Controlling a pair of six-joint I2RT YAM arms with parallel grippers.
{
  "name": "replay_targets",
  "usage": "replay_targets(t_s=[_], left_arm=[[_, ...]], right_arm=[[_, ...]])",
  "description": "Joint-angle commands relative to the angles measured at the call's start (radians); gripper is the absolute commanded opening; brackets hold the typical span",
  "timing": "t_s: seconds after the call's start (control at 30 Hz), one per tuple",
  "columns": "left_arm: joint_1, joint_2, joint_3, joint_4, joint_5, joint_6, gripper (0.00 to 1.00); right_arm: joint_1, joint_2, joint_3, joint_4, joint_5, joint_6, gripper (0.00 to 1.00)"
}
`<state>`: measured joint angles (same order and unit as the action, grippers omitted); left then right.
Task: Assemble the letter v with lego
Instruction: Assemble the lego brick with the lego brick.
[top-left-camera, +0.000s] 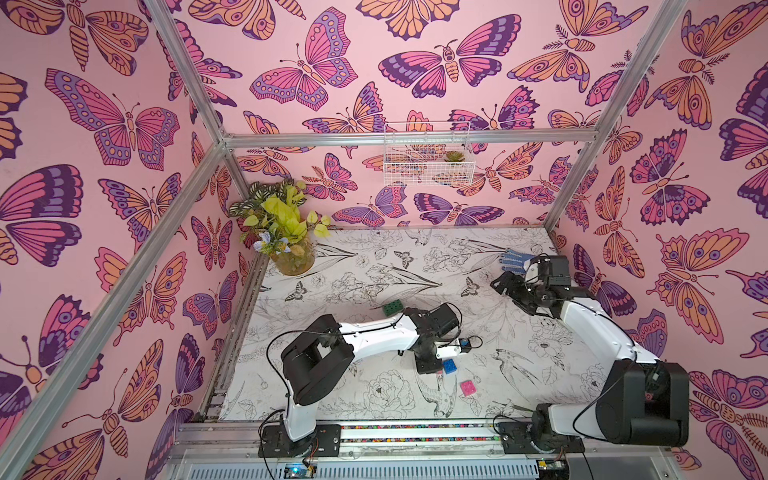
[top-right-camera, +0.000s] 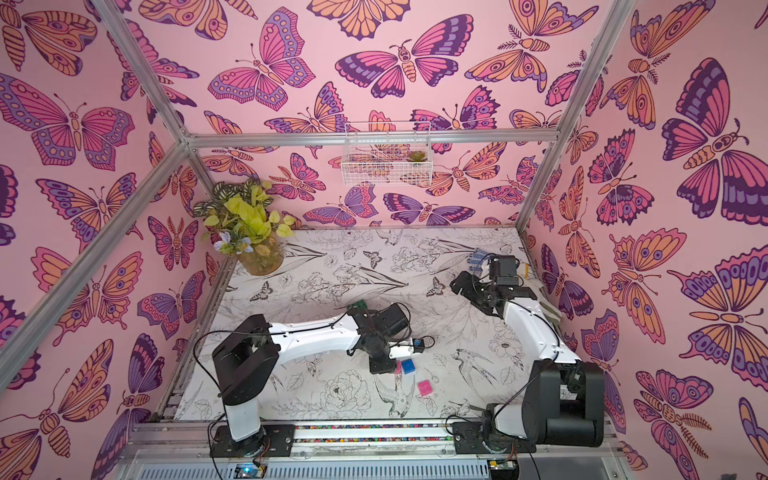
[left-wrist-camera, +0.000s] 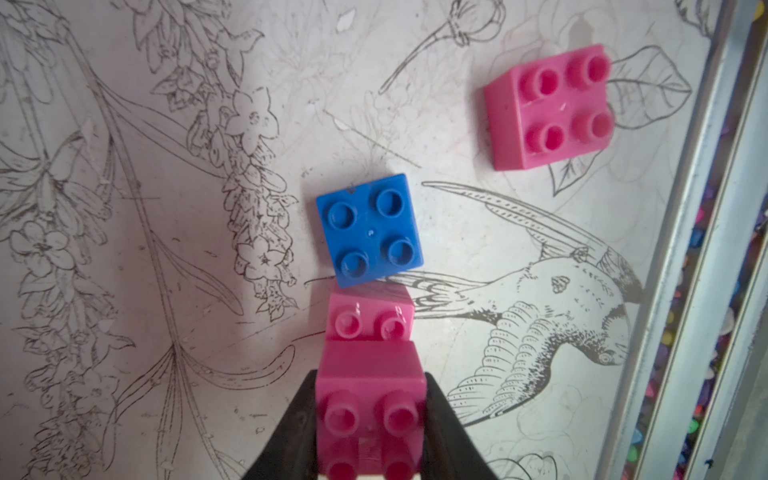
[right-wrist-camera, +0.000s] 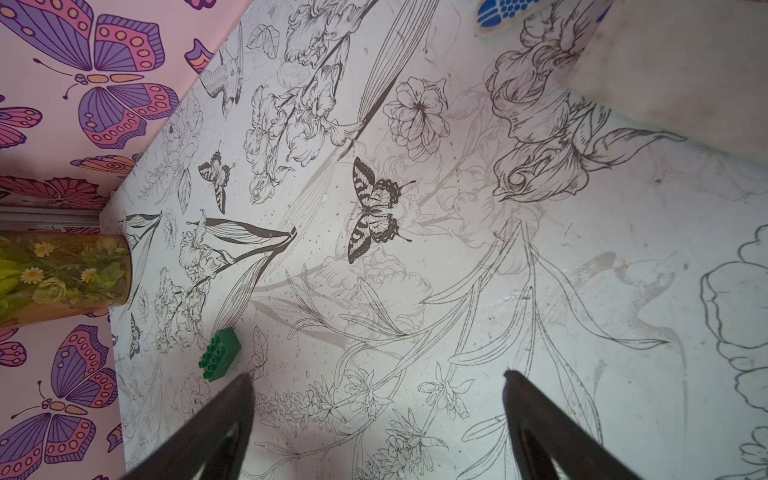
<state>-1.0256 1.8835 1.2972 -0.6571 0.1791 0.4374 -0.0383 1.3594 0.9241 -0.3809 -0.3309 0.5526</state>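
In the left wrist view my left gripper is shut on a pink brick. That brick sits over half of a second pink brick lying on the table. A blue square brick touches the far side of the lower pink one. A third pink brick lies apart, near the front rail. Both top views show the blue brick and the loose pink brick. The longer green brick lies behind the left arm. My right gripper hangs open at the right rear, holding nothing, with the green brick well beyond it.
A vase of plants stands in the back left corner. A blue dotted glove lies at the back right, behind the right gripper. A white wire basket hangs on the back wall. A metal rail runs along the table's front edge.
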Motion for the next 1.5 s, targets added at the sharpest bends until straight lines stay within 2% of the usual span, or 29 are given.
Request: replay_targets(t_s=[0.0,0.23,0.6,0.77,1.17,1.3,1.47], left_arm=[[0.008,0.026,0.002,-0.047,-0.013,0.019,0.35],[0.012,0.035,0.000,-0.077,-0.017,0.019,0.35],[0.005,0.022,-0.008,-0.096,0.019,-0.058,0.35],[-0.008,0.049,0.006,-0.124,-0.001,-0.088,0.35],[-0.039,0.167,0.074,-0.176,-0.051,-0.256,0.35],[-0.077,0.135,0.027,-0.127,-0.065,-0.198,0.34],[-0.071,0.111,0.000,-0.111,0.016,-0.130,0.34]], right_arm=[[0.005,0.007,-0.004,0.002,-0.002,-0.005,0.94],[0.005,0.009,-0.005,0.002,-0.006,-0.004,0.94],[0.006,0.010,-0.008,0.005,-0.011,-0.006,0.94],[0.005,0.015,-0.010,0.008,-0.018,-0.005,0.94],[0.005,0.019,-0.006,0.005,-0.016,-0.006,0.94],[0.005,0.021,-0.008,0.005,-0.017,-0.005,0.94],[0.006,0.018,-0.009,0.007,-0.018,-0.003,0.94]])
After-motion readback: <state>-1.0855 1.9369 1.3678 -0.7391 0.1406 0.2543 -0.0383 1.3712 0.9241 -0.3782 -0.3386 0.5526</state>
